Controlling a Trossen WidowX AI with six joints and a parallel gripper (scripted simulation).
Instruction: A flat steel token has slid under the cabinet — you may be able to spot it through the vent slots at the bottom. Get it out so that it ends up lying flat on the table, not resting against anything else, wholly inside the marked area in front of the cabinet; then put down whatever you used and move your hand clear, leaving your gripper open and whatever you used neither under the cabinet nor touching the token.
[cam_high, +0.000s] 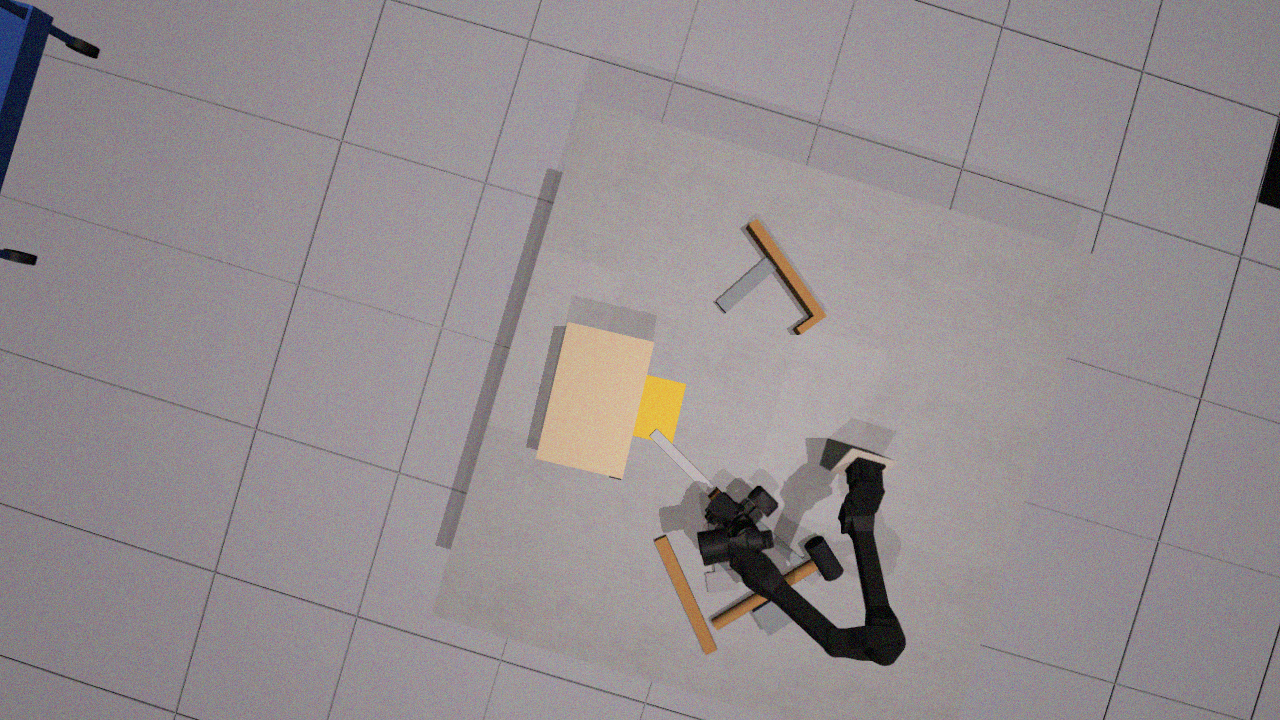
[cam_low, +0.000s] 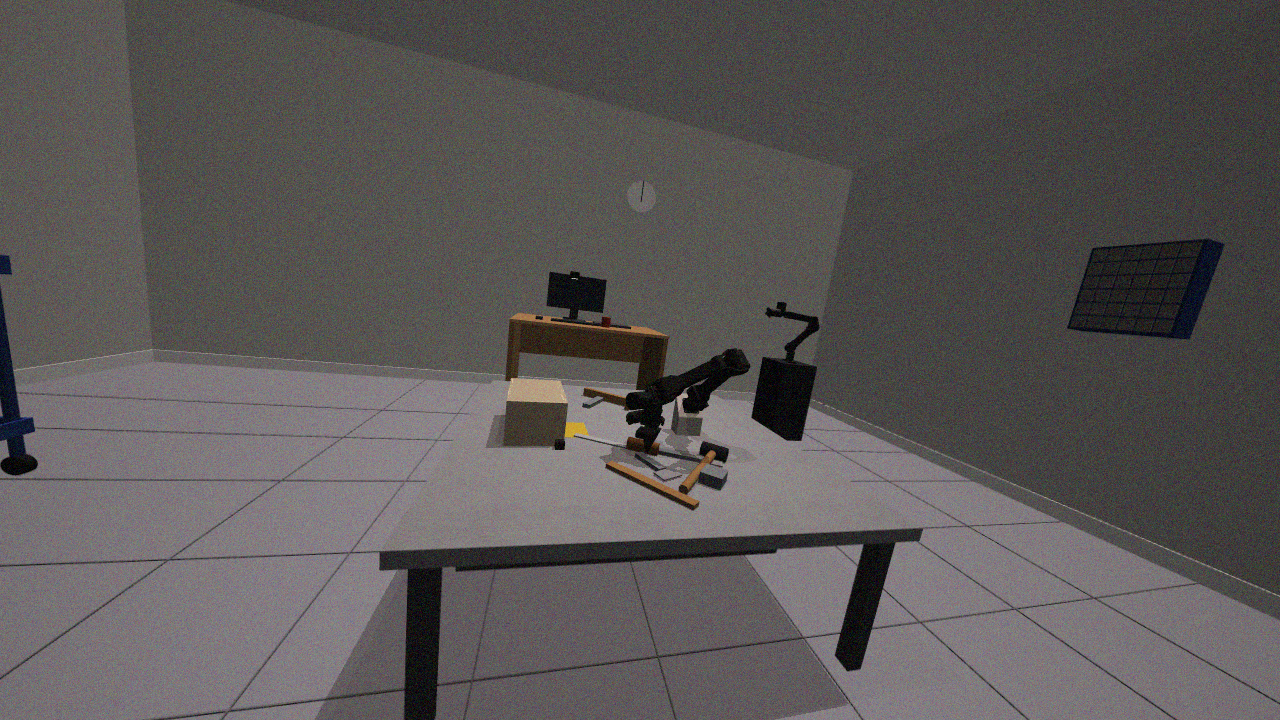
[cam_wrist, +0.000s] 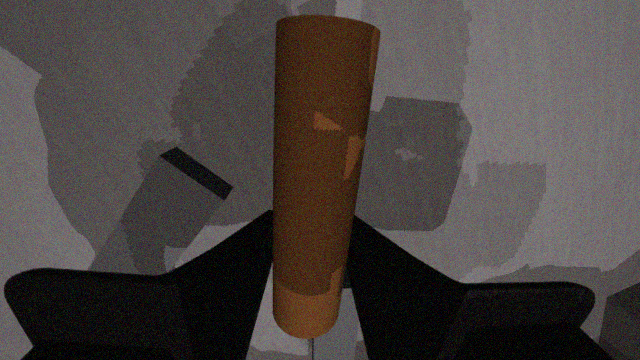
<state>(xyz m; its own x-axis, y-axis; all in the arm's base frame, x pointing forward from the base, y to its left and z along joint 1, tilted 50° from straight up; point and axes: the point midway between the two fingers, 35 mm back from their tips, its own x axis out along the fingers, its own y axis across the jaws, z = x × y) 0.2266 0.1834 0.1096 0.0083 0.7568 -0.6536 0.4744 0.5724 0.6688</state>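
The cabinet (cam_high: 595, 400) (cam_low: 535, 420) is a beige box at the left part of the table. The yellow marked area (cam_high: 664, 402) (cam_low: 575, 429) lies against its front. My gripper (cam_high: 723, 504) (cam_low: 650, 442) (cam_wrist: 310, 220) is shut on the round wooden handle of a tool (cam_high: 684, 461) (cam_low: 599, 440) (cam_wrist: 325, 75) with a long, thin, flat metal blade. The blade points at the cabinet, and its tip is over the near edge of the yellow area in the overhead view. Its height above the table cannot be told. The token is not visible in any view, and the vent slots cannot be made out.
A black-headed mallet (cam_high: 823, 557) (cam_low: 713, 451), a wooden bar (cam_high: 684, 595) (cam_low: 653, 486) and a grey block (cam_low: 713, 478) lie beside and below the arm. An L-shaped wooden piece (cam_high: 785, 268) with a grey strip (cam_high: 742, 286) lies beyond. A small black block (cam_low: 559, 444) is by the cabinet's corner.
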